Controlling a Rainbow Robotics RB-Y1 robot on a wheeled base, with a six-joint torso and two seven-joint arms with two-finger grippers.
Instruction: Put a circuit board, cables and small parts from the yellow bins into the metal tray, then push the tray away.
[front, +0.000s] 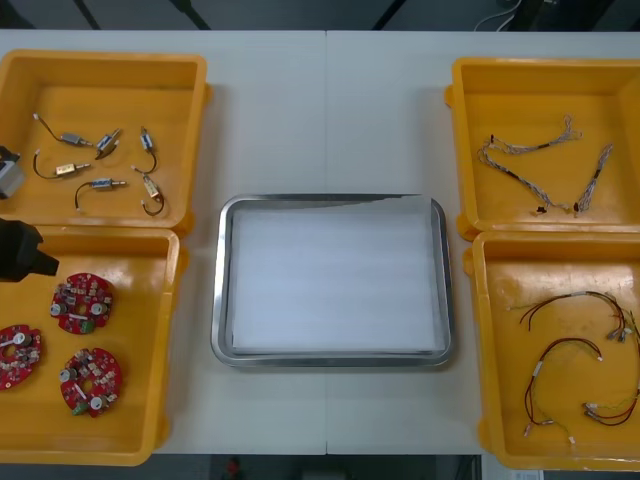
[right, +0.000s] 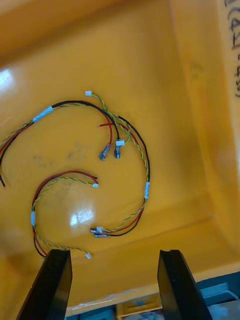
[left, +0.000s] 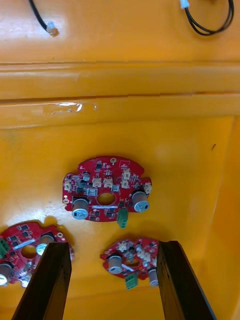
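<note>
Three round red circuit boards (front: 82, 303) lie in the near left yellow bin (front: 150, 400). My left gripper (front: 30, 258) hangs over that bin's far left corner. In the left wrist view it (left: 114, 282) is open, with one board (left: 106, 189) beyond the fingers and a smaller-looking one (left: 131, 260) between them, lower down. My right gripper (right: 114, 282) is open above the red and yellow cables (right: 120, 135), which lie loose on the bin floor (right: 165, 70). The metal tray (front: 330, 200), white inside, sits at the table's centre with nothing in it.
The far left bin (front: 190, 110) holds several small metal parts (front: 100, 160) with black cables. The far right bin (front: 470, 110) holds twisted blue and white cables (front: 545, 165). Red and yellow cables (front: 575, 360) fill the near right bin (front: 490, 400).
</note>
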